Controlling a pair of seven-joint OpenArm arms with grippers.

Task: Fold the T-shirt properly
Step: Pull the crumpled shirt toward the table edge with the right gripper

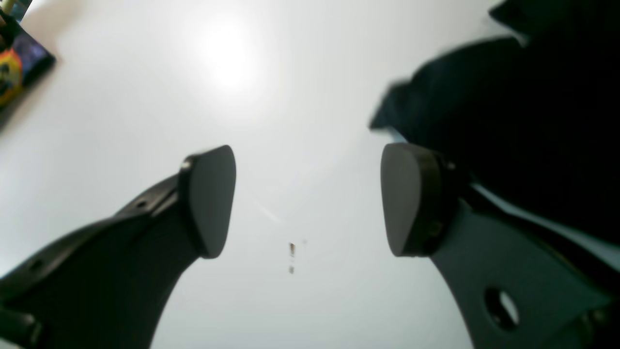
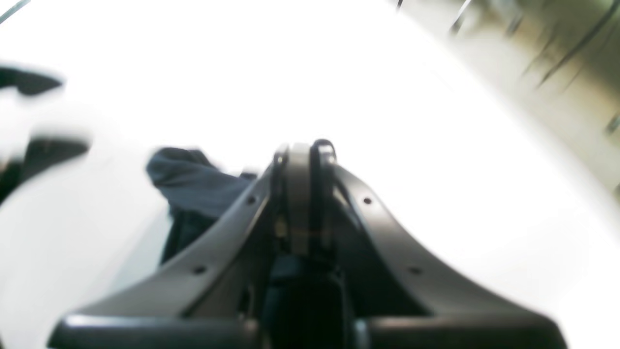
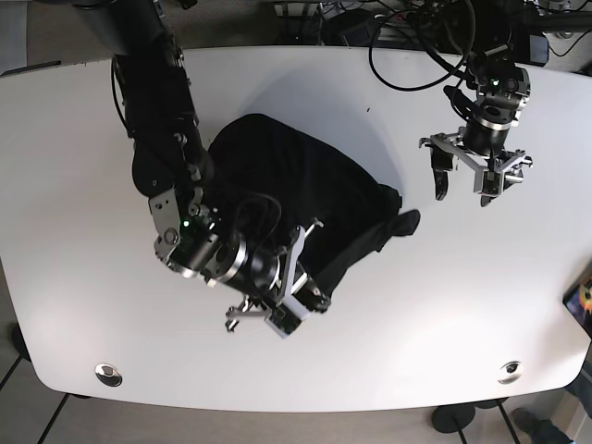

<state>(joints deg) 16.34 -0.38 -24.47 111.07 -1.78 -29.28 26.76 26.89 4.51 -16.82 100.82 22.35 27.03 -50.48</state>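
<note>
The dark T-shirt lies in a loose, rumpled heap near the middle of the white table, with a small flap of cloth poking out on the side nearest the left arm and its lower edge drawn down toward the right arm. The right gripper sits at that lower edge, high over the table, and in the right wrist view its two fingers are pressed together with only a thin strip showing between them; dark blue fabric bunches just to one side of the fingers and beneath them, so the gripper appears to be pinching a bit of the shirt, though the blur keeps the contact itself from being certain. The left gripper hangs well apart from the shirt, over bare table toward the far edge, with its fingers spread wide and nothing between them. The left wrist view confirms this: the two flat pads stand far apart over the plain white surface, and the shirt shows only as a dark mass off to one side, beyond the fingers. A colourful object sits at the corner of that view, too blurred to identify. Black cables trail across the far edge of the table behind the left arm.
</note>
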